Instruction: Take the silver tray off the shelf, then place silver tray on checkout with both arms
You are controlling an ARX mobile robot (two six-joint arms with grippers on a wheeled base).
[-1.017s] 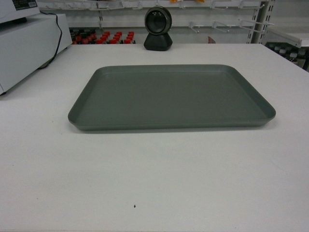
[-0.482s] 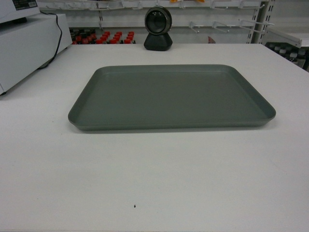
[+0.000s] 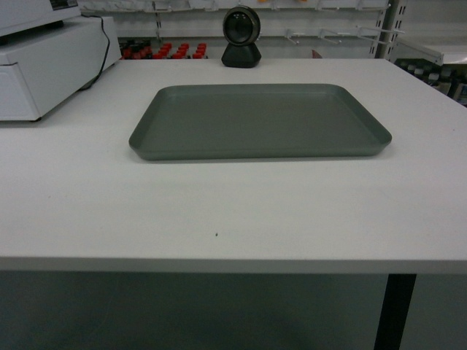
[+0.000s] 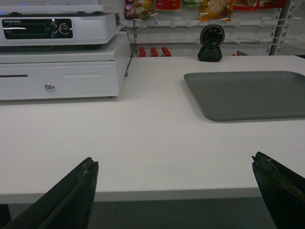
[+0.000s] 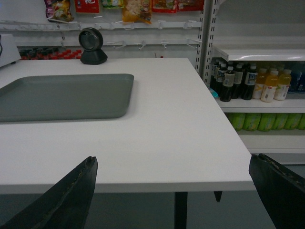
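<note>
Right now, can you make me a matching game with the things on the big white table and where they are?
Things:
1. silver tray
2. black round scanner
3. white register box
4. left claw

Places or states:
A. far edge of the checkout, behind the tray
B. open, holding nothing
C. flat on the middle of the table
D. left side of the table

Pairs: 1-C, 2-A, 3-D, 4-B

No text, number or brand can be read in any view. The register (image 4: pixel 57 52) carries a dark display panel (image 4: pixel 37 28) whose markings are too blurred to make out. The hanging snack packets (image 5: pixel 136 9) and the bottles (image 5: pixel 248 81) on the shelf bear printing too small to decipher.
</note>
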